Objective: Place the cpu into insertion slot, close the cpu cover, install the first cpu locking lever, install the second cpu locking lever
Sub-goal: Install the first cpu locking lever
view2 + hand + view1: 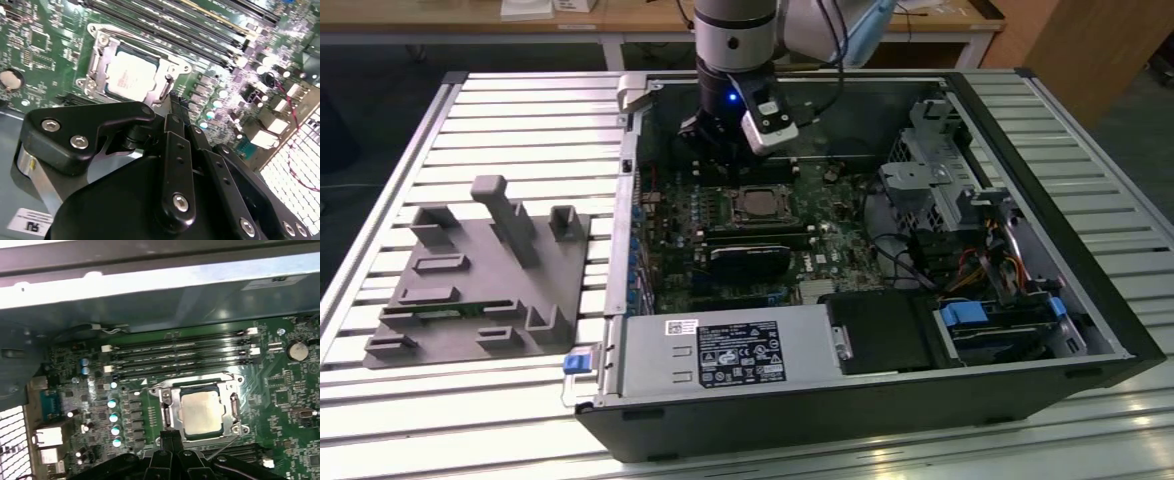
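In the exterior view, the grey-sleeved robot arm (pixel 736 40) reaches straight down into the open black computer case (pixel 854 420), which lies on its side on the silvery slatted metal table (pixel 520 120). This view alone takes in the surroundings: a grey plastic fixture block with upright posts (pixel 474 275) sits on the table at the exterior view's left, close beside the case. A metal power supply box with a white label (pixel 720 352) is at the near edge of the case.

In the first wrist view, the black two-fingered gripper (pixel 173 439) hangs just beside the socket. Its jaws are drawn together, tips side by side with barely a seam between them and nothing held. The small square, pale tan-silver cpu (pixel 201 411) lies flat in the insertion slot (pixel 231 377) on the green motherboard (pixel 280 400). The thin silvery cpu cover frame (pixel 170 410) is down around it, and the chip's face shows through the window.

This view also shows the long black memory slots (pixel 180 357) beside the socket and a round silver coin battery (pixel 298 351) off towards the board's edge. A thin metal rod (pixel 225 446) angles away from one socket corner, and I cannot tell whether it is latched.

The second wrist view looks over the gripper's black linkage and shows the chip seated and framed from the opposite side.
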Controlling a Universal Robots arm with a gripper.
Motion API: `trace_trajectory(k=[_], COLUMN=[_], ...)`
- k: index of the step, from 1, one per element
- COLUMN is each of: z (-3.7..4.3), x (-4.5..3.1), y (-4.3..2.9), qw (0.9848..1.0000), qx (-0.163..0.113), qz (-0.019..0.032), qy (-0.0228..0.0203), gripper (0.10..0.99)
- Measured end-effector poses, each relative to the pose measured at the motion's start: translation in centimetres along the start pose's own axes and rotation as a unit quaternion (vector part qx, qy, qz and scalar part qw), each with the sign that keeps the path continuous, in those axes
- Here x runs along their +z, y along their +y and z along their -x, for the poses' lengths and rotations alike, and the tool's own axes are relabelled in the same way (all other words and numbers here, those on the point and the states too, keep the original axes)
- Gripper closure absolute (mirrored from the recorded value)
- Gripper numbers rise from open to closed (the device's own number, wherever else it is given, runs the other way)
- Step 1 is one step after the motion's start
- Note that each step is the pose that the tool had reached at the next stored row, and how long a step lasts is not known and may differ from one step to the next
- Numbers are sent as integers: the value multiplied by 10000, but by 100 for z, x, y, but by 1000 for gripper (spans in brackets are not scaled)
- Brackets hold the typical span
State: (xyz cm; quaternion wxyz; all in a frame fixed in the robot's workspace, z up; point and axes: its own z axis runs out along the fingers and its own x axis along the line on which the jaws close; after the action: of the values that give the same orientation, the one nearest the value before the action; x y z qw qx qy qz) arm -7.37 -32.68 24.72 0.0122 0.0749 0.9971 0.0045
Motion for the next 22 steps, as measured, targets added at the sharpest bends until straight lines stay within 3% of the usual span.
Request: trace_trajectory(k=[8,10,17,22], z=[-130,-155,-210,-249], x=[-3,-3,-4,-5], y=[-19,-23,-35,-45], qw=[10000,10000,9988,9965], qx=[0,2,12,20], qz=[12,58,491,824], qy=[2,8,74,124], gripper=[980,980,980,980])
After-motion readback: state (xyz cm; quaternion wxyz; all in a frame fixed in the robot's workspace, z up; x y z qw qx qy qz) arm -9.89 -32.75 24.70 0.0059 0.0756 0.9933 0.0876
